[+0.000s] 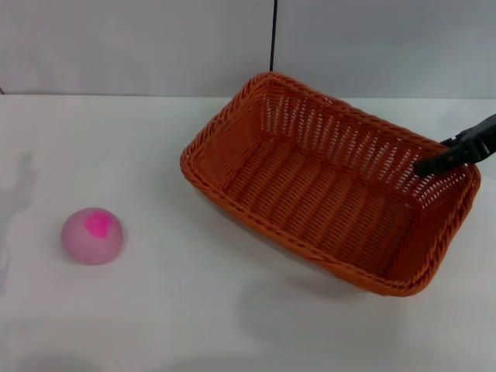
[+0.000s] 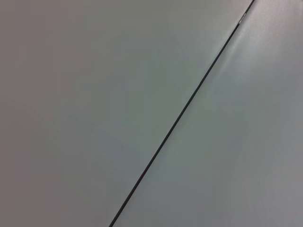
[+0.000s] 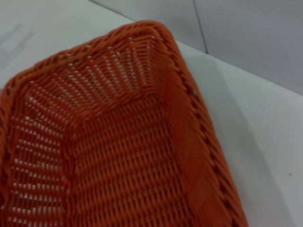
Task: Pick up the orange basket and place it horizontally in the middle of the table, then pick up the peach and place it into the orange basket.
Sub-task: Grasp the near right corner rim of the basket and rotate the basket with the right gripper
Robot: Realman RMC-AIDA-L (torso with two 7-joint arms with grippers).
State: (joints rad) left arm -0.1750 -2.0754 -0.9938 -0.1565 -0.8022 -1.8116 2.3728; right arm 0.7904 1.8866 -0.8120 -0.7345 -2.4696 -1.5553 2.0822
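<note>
The orange basket lies slantwise across the right half of the white table, with one corner toward the back wall. My right gripper reaches in from the right edge and is shut on the basket's right-hand rim, one dark finger inside the wall. The right wrist view looks down into the basket and shows its woven floor and braided rim, but not my fingers. The peach, pale pink with a magenta blotch, rests on the table at the left, well apart from the basket. My left gripper shows in no view.
A grey wall with a dark vertical seam runs behind the table. The left wrist view holds only a plain grey surface crossed by a thin dark line. Bare tabletop lies between the peach and the basket.
</note>
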